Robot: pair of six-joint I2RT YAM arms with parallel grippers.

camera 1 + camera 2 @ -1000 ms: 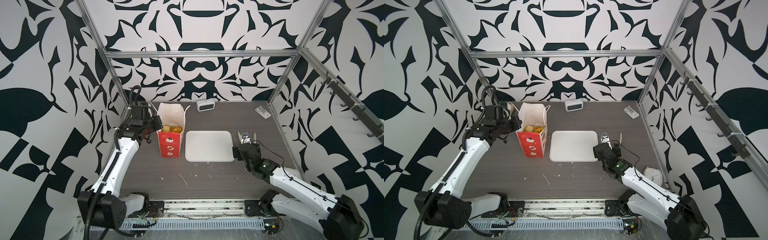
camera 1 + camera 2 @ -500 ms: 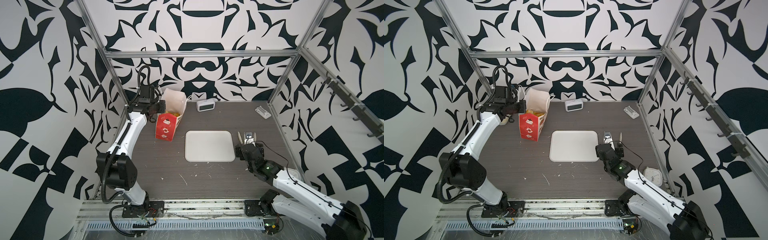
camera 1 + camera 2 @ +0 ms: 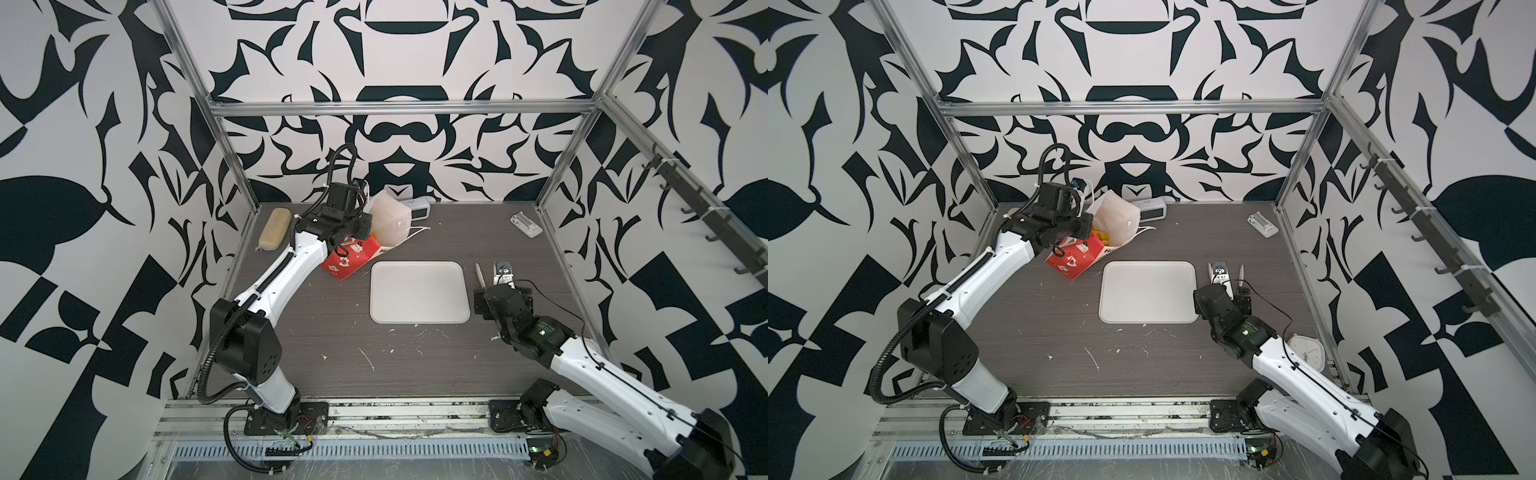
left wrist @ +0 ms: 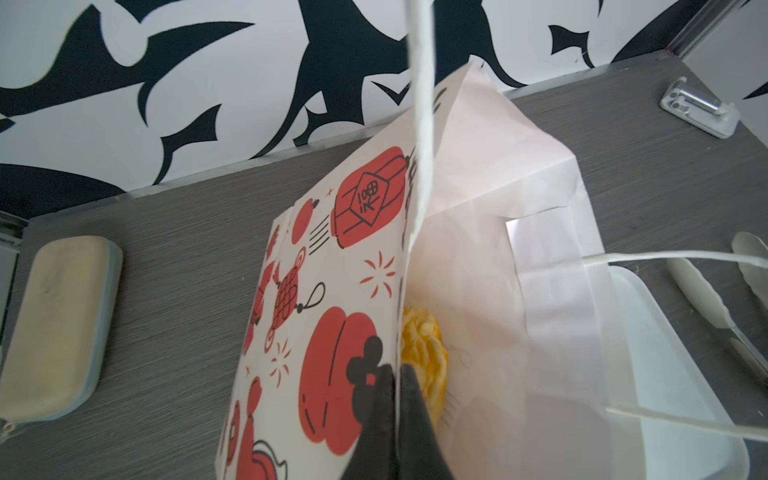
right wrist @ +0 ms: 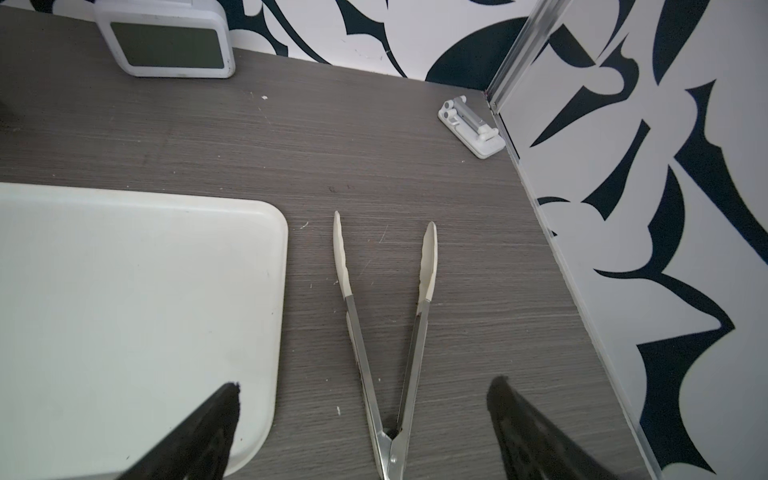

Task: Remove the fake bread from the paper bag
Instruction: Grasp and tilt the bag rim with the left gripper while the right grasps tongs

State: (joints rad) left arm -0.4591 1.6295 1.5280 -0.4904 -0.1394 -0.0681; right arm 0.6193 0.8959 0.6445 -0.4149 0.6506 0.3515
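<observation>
Barely started, no bread out as far as the pictures show. The left tool (image 4: 392, 372) is pressed together, pinching the rim of the tall red-and-white printed paper bag (image 3: 351, 259). The bag is tilted at the back left of the dark wood-grain desk (image 3: 332, 332), mouth leaning toward the back wall; can't tell if its base touches the desk. The glossy yellow fake bread (image 4: 424, 353) sits inside the bag: one piece is clear in the left wrist view, a few yellow lumps show in a top view, total not countable. The flat white tray (image 3: 419, 299) has nothing on it. The right tool (image 5: 365, 383) is spread wide, holding nothing, over the metal tongs with cream tips (image 5: 386, 316). Left to do: every piece out. Count: one bag, one tray, one tongs, two tools.
</observation>
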